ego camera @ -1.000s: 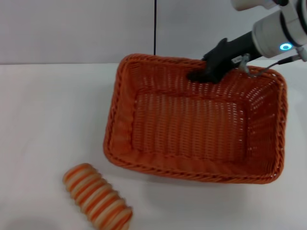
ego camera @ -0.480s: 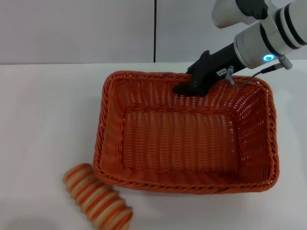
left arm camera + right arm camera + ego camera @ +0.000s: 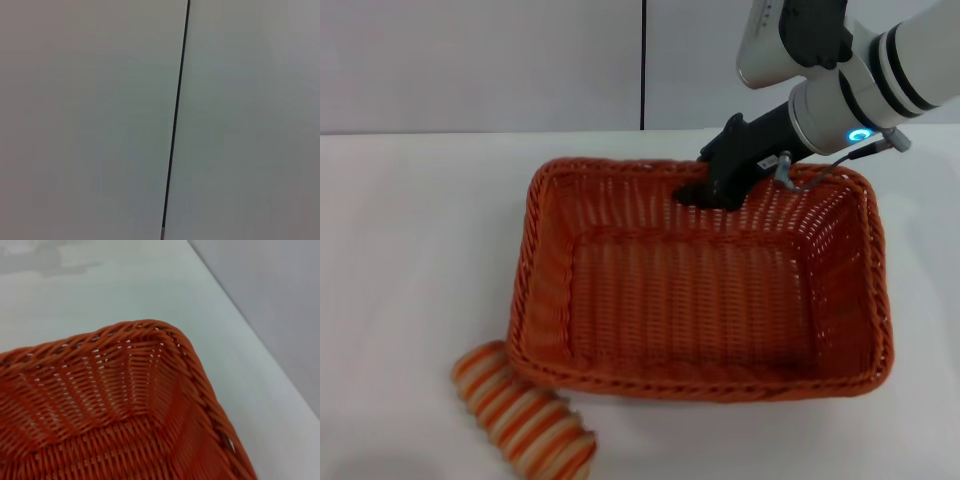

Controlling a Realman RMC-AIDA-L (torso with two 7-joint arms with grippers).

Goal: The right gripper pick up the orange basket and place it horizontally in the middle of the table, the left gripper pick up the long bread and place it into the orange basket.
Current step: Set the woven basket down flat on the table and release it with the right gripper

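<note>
The right pincer point(image 3: 705, 192) is clamped over the far rim of the orange basket point(image 3: 700, 285), one finger down inside the back wall, gripping the braided edge near its middle. The basket lies roughly level and lengthwise across the tabletop point(image 3: 410, 250), near the centre, and its near left corner looks almost against the long bread point(image 3: 523, 418), which lies at the front left.

To my eye the placing step is nearly finished, and the thing to get right is the letting go: make sure the base is flat on the tabletop, then open and lift straight up so the finger does not catch in the openwork wall and drag the basket askew. It should also end up just clear of the bread, leaving room for fingers to close around the loaf.

The basket is woven wicker (stiff-looking, with light showing through the sloping walls), a closer weave on the floor and a thick plaited rim; the right wrist view shows one rounded corner point(image 3: 165, 335) of it. The bread is a stubby ridged loaf, banded orange and cream, likely to roll. The left pincer is out of sight; its wrist camera sees only a pale wall with a dark seam point(image 3: 175, 125)
</note>
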